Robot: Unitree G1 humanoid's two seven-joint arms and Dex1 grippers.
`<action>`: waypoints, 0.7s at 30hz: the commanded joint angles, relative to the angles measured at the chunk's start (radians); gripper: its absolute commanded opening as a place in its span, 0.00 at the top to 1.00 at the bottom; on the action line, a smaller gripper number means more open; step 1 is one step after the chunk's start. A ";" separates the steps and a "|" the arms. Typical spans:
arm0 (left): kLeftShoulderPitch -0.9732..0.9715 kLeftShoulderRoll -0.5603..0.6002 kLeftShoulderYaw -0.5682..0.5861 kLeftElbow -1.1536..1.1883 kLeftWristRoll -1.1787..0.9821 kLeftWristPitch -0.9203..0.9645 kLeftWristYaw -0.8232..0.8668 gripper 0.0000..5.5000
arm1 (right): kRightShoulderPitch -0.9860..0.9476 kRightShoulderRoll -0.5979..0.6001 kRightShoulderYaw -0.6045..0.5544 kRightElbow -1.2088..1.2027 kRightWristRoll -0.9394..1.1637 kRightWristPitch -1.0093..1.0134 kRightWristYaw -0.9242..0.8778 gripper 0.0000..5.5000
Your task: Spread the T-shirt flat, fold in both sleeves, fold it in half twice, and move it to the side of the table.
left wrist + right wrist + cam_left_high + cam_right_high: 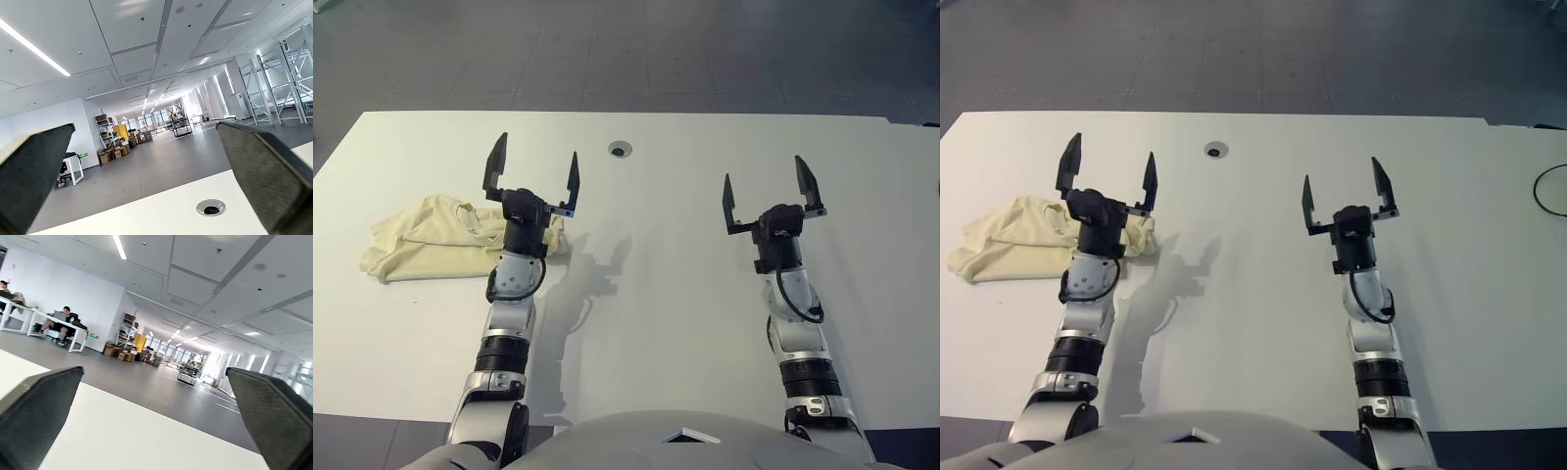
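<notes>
One white table carries the cream T-shirt as a compact, rumpled bundle near its left edge. Folding and moving are judged likely complete, neatness doubtful. Left gripper beside the bundle and right gripper well apart; both jaws spread, empty.

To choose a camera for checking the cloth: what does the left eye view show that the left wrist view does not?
Left eye view adds: the crumpled pale yellow T-shirt and the open right gripper. Left wrist view adds: metal shelving racks and ceiling light strips. Shared: the white table, its round cable hole, the open left gripper.
</notes>
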 commanded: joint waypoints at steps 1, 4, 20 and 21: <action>0.016 0.003 0.003 -0.030 -0.008 0.025 -0.002 0.02 | 0.019 -0.006 -0.001 -0.043 0.025 0.042 0.023 0.02; 0.017 0.001 0.002 -0.036 -0.007 0.033 -0.004 0.02 | 0.026 -0.007 -0.006 -0.058 0.021 0.048 0.021 0.02; 0.044 0.003 0.002 -0.073 -0.021 0.050 -0.016 0.32 | 0.044 -0.006 0.010 -0.089 0.019 0.026 0.034 0.21; 0.044 0.003 0.002 -0.074 -0.020 0.052 -0.016 0.28 | 0.044 -0.006 0.010 -0.089 0.018 0.026 0.034 0.18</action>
